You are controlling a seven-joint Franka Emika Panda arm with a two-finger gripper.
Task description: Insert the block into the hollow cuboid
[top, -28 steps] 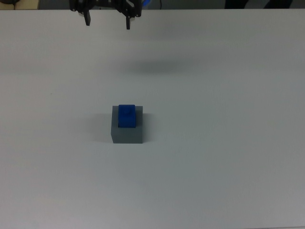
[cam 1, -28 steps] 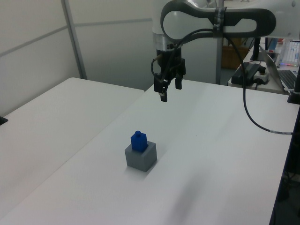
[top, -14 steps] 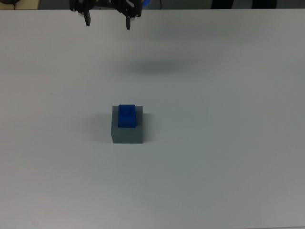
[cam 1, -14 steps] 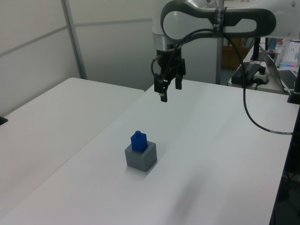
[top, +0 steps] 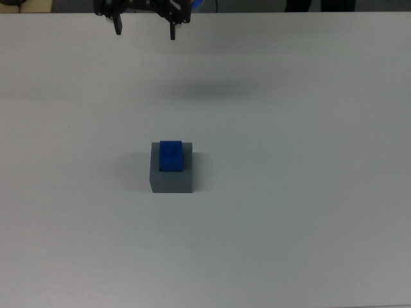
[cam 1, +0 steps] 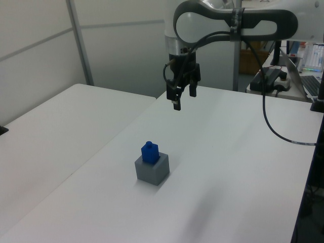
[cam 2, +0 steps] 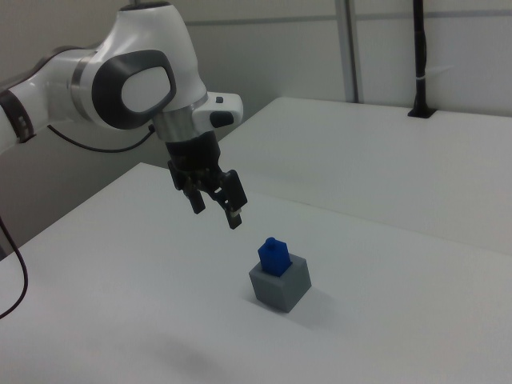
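Note:
The blue block (top: 171, 156) (cam 1: 150, 152) (cam 2: 274, 256) stands upright in the square hole of the grey hollow cuboid (top: 171, 179) (cam 1: 152, 171) (cam 2: 280, 286), its upper part sticking out above the rim. The cuboid rests on the white table near the middle. My gripper (top: 145, 30) (cam 1: 179, 98) (cam 2: 214, 209) hangs open and empty well above the table, far from the cuboid: at the top edge of the top view, and up and to the left of the cuboid in the right view. Nothing is between its fingers.
The white table (top: 289, 192) spreads wide around the cuboid. A second white table (cam 1: 45, 131) lies beside it across a seam. A black cable (cam 1: 268, 116) hangs from the arm at the left view's right, near a desk with equipment (cam 1: 276, 78).

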